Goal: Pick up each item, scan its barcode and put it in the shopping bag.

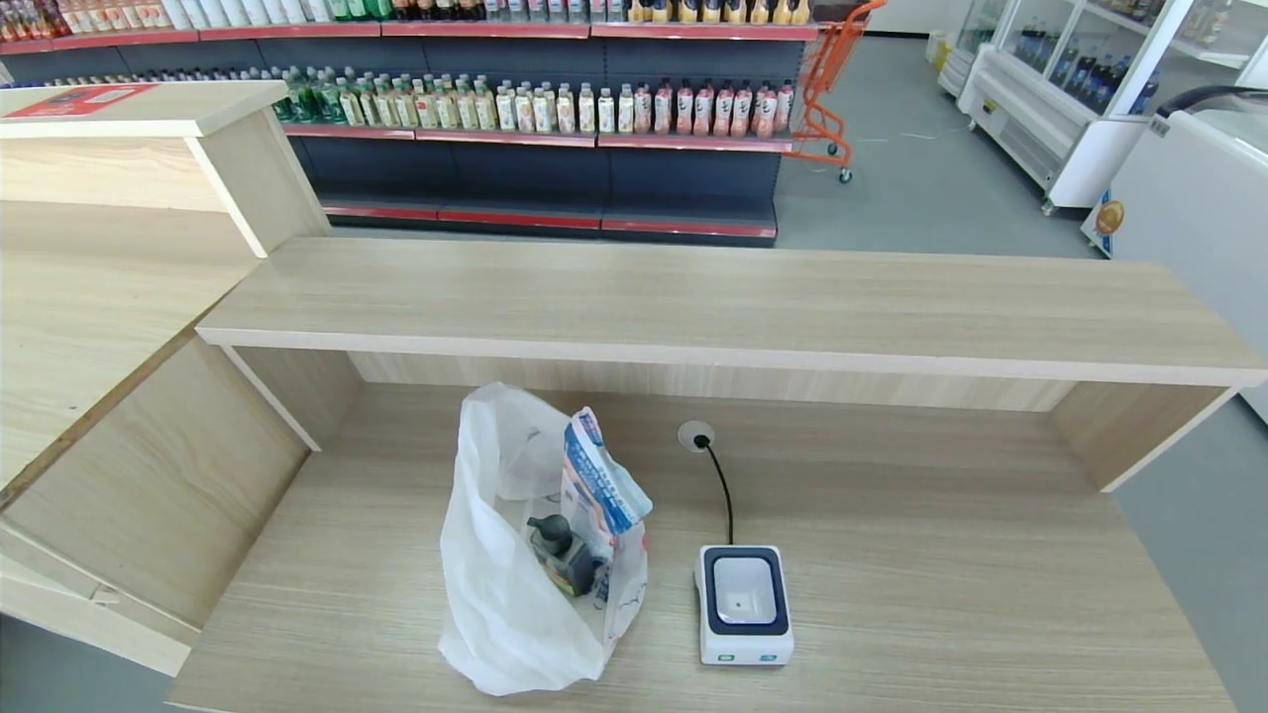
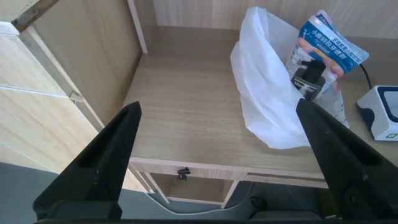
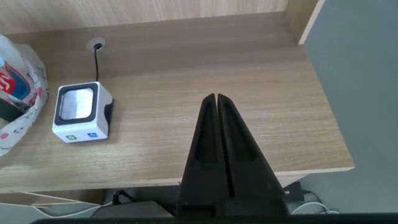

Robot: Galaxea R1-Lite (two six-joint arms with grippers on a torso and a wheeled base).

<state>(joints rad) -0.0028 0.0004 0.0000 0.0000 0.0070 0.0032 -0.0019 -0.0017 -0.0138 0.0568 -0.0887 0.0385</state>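
A white plastic shopping bag (image 1: 505, 584) stands on the wooden counter (image 1: 941, 574), holding a blue-and-white packet (image 1: 599, 475) and a dark pump bottle (image 1: 560, 555). To its right sits the white barcode scanner (image 1: 745, 602) with its black cable. In the left wrist view the bag (image 2: 267, 93), the packet (image 2: 326, 46) and the scanner's corner (image 2: 382, 112) lie ahead of my left gripper (image 2: 217, 124), which is open wide above the counter's front edge. My right gripper (image 3: 216, 99) is shut with nothing in it, hanging over the counter's near right part, to the right of the scanner (image 3: 81, 112).
A raised wooden ledge (image 1: 693, 307) runs along the back of the counter, with side panels at left and right. A cable port (image 1: 696, 436) sits behind the scanner. Store shelves with bottles (image 1: 555, 109), an orange cart (image 1: 832, 79) and freezers stand beyond.
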